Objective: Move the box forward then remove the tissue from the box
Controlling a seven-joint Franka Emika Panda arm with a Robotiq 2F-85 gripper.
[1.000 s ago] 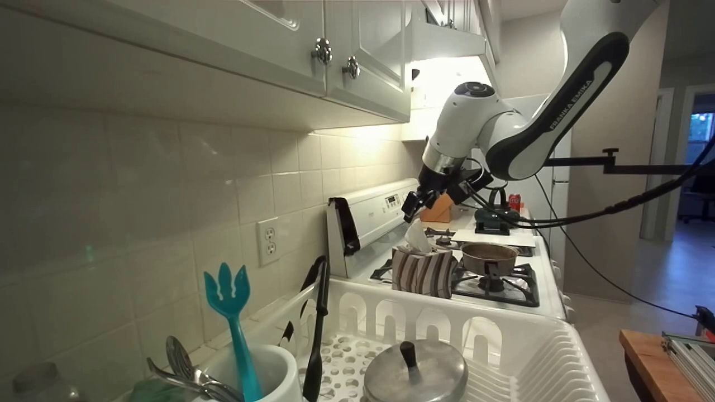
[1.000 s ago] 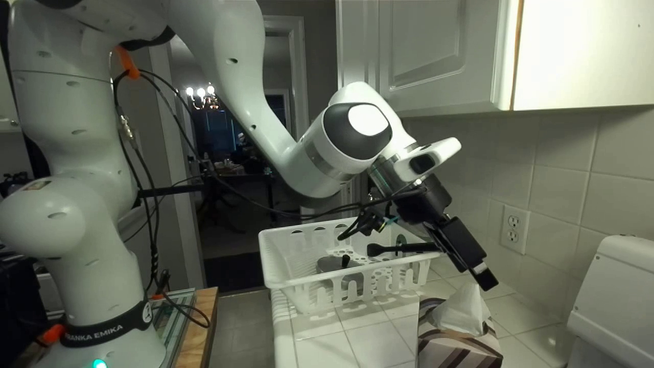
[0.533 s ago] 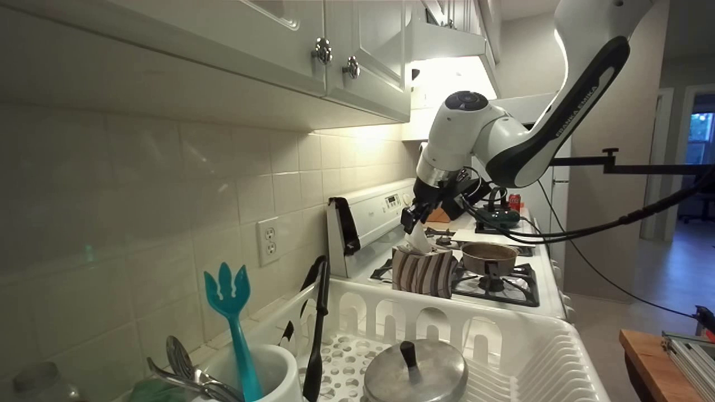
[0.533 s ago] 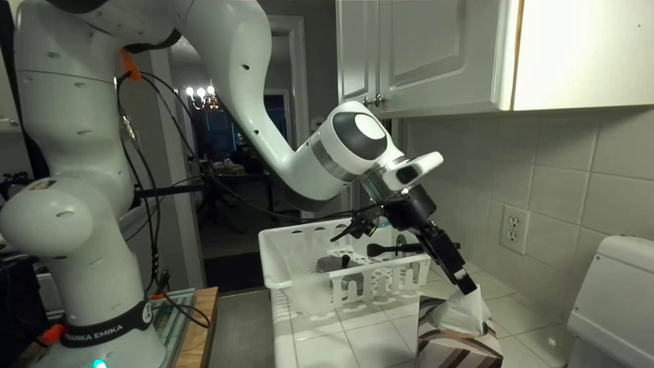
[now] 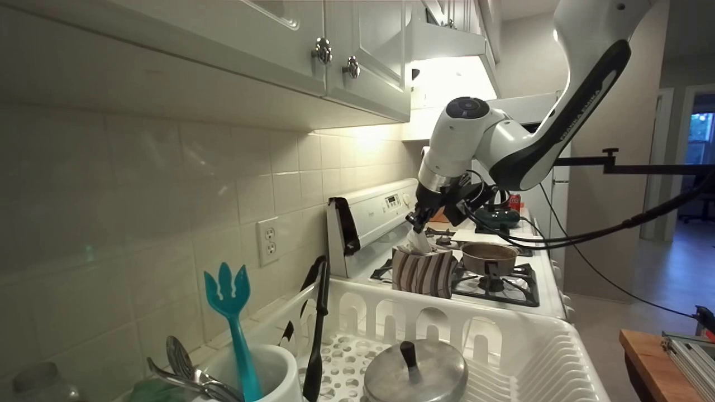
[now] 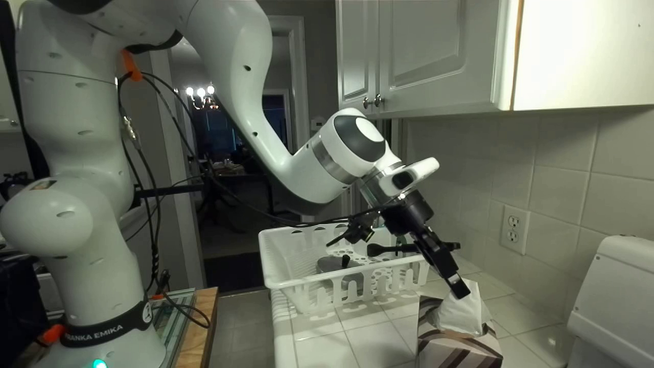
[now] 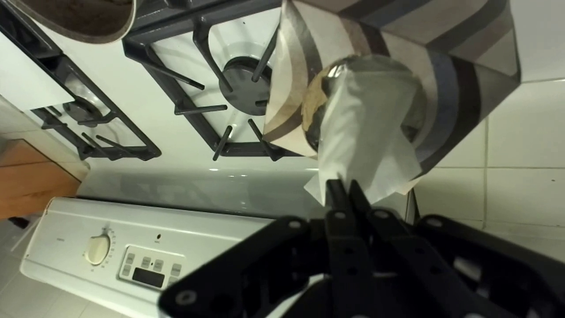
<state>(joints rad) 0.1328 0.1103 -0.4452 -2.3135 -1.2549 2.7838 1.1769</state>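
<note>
The hand (image 7: 346,182) is drawn narrow, its two fingertips (image 7: 336,194) nearly together with a fold of the white tissue (image 7: 368,128) caught between them, close to its loose end. From there the tissue runs back into the oval opening of the striped box (image 5: 423,273), which is just below the hand; what the box rests on is hidden. In both exterior views the arm (image 6: 352,148) slants down, so the hand points at the top of the box. In the wrist view a burner (image 7: 246,84) of the stove (image 7: 106,70) lies to the left of the hand, near the box, and a pot (image 7: 84,20) sits farther out past it. The control panel (image 7: 198,238), with a round knob (image 7: 97,250), is also to the hand's left, lower in that view. In an exterior view a dish rack (image 6: 306,280) stands to the left of the hand and beyond it, with a lid (image 6: 329,264) lying inside, and an outlet (image 6: 514,229) shows on the wall (image 6: 552,194) to the right, higher than the fingertips.
</note>
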